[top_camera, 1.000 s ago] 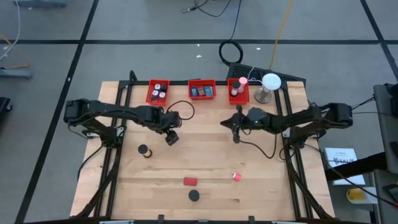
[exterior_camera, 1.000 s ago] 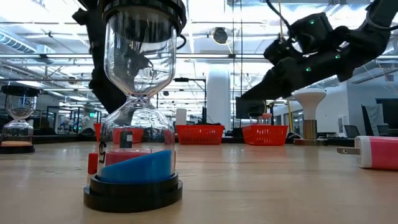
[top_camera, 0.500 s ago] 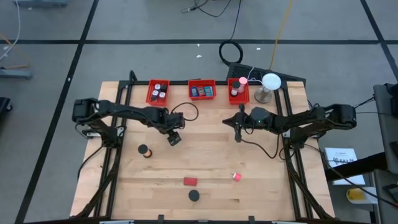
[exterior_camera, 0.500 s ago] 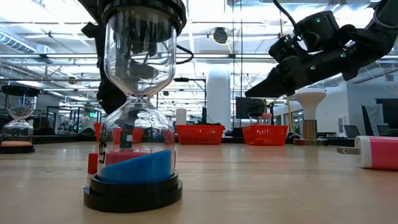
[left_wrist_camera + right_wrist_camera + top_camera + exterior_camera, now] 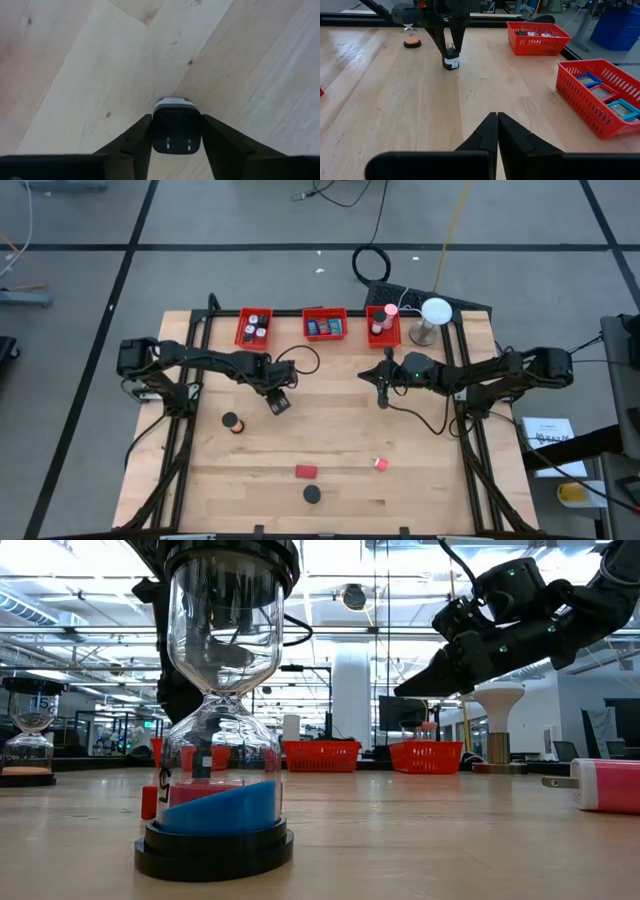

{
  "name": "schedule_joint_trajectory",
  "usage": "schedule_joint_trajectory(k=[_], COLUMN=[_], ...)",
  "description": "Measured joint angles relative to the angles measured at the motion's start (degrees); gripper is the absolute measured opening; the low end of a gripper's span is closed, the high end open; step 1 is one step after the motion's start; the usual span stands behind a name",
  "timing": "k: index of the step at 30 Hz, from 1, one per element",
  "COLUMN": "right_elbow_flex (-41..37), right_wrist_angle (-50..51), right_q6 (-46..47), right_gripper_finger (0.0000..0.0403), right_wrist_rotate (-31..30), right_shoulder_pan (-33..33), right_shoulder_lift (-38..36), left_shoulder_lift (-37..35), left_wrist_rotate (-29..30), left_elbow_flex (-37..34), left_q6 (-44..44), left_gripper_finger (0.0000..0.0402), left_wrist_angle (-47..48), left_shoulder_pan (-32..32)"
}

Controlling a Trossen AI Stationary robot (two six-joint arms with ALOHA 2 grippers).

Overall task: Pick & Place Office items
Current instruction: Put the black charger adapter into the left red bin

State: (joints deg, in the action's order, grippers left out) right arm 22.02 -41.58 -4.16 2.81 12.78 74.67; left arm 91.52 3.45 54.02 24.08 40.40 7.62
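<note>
High view: left gripper (image 5: 277,404) hanging just left of frame centre, gripping a small black-and-white plug block (image 5: 278,405) over the tabletop (image 5: 420,480); right gripper (image 5: 380,394) waiting right of centre. Three red bins (image 5: 323,324) lining the upper edge, a white lamp (image 5: 433,314) at upper right. Lying loose lower down: a black hourglass (image 5: 232,423) at left, a red block (image 5: 306,472), a black disc (image 5: 313,494) and a pink-and-white piece (image 5: 381,464).

Low view: hourglass (image 5: 215,710) filling the left foreground, blue sand pooling at its base; pink-and-white piece (image 5: 604,785) lying at the right edge; bins (image 5: 323,755) sitting far back.

Left wrist view: jaws clamping the plug block (image 5: 176,124) from both sides, two metal prongs showing, tabletop (image 5: 90,75) beyond.

Right wrist view: jaws pressing together at bottom centre, holding nothing; left gripper (image 5: 451,59) with the plug block (image 5: 451,62) showing at upper centre, bins (image 5: 600,95) at right.
</note>
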Motion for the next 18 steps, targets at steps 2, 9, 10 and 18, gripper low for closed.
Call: schedule_joint_trajectory(k=[2,9,10,18], right_elbow_flex=[0.0,0.0,0.0,0.0], right_wrist_angle=[0.0,0.3,0.2,0.2], right_q6=[0.0,-0.2,-0.2,-0.7], right_gripper_finger=[0.0002,0.0002,0.0002,0.0002], right_wrist_rotate=[0.0,0.0,0.0,0.0], right_shoulder_pan=[0.0,0.0,0.0,0.0], right_shoulder_lift=[0.0,0.0,0.0,0.0], left_shoulder_lift=[-0.1,-5.1,-6.3,-13.9], left_wrist_rotate=[-1.2,-3.5,-3.4,-0.7], left_elbow_flex=[0.0,0.0,0.0,2.6], left_q6=[0.0,-1.0,-1.2,-4.7], left_gripper_finger=[0.0141,0.0128,0.0116,0.0066], left_wrist_angle=[0.0,1.2,1.7,8.5], left_shoulder_pan=[0.6,6.5,7.9,21.0])
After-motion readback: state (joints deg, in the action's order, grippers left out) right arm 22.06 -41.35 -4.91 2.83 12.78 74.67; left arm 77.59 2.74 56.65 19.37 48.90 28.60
